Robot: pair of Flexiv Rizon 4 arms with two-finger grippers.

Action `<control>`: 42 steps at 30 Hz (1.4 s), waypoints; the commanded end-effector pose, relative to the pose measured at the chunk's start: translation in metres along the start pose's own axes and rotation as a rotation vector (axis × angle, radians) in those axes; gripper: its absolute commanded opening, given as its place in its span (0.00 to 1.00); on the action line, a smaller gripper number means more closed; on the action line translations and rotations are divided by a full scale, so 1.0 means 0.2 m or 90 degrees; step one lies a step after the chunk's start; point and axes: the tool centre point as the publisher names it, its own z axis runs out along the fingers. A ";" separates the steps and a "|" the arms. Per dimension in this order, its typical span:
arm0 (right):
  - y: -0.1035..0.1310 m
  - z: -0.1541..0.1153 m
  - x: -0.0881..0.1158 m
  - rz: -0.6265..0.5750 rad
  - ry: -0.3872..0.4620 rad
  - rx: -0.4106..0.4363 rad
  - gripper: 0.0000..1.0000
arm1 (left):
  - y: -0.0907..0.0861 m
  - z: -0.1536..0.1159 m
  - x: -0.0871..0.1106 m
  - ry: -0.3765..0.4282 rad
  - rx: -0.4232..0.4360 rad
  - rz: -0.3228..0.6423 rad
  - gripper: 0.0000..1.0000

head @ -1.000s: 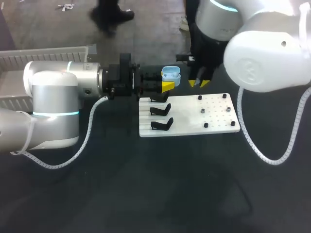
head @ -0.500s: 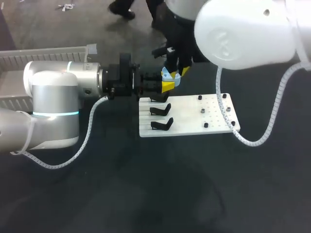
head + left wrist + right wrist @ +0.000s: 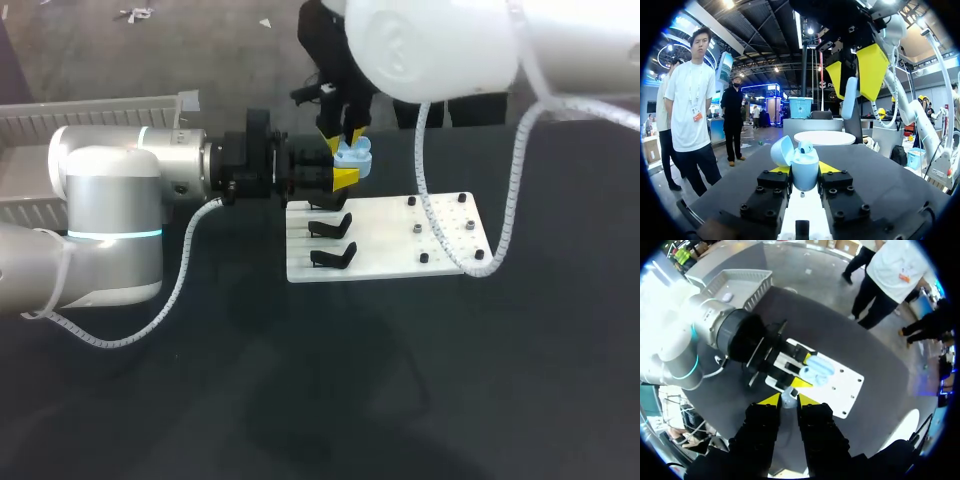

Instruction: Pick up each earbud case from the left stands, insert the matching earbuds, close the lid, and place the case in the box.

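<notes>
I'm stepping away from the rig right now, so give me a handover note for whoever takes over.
Left gripper: shut on the open earbud case, at the white board's far edge.
Right gripper: shut on an earbud, just above the case.
Done: case picked up, lid open.
Left to do: seat the earbud, close the lid, put the case in the box.
Two stands show empty.

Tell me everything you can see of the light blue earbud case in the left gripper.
The earbud case is small, rounded and light blue, and looks like smooth plastic. It stands upright, clamped from both sides between the yellow tips of the left gripper, just past the far edge of the white stand board. Its hinged lid is swung open to one side. A seated earbud shows in it. The right gripper holds a second earbud just above.
</notes>
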 end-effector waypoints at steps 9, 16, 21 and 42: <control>0.00 0.00 -0.02 0.000 0.027 -0.001 0.00 | 0.00 0.00 0.00 -0.001 -0.001 0.000 0.00; -0.05 0.01 -0.04 -0.018 0.008 -0.025 0.00 | 0.00 0.00 0.00 -0.001 -0.001 0.000 0.00; -0.08 0.03 -0.05 -0.054 0.010 0.004 0.00 | 0.00 0.00 0.00 -0.001 -0.001 0.000 0.00; -0.13 0.14 -0.07 -0.070 0.033 0.036 0.00 | 0.00 0.00 0.00 -0.001 -0.001 0.000 0.00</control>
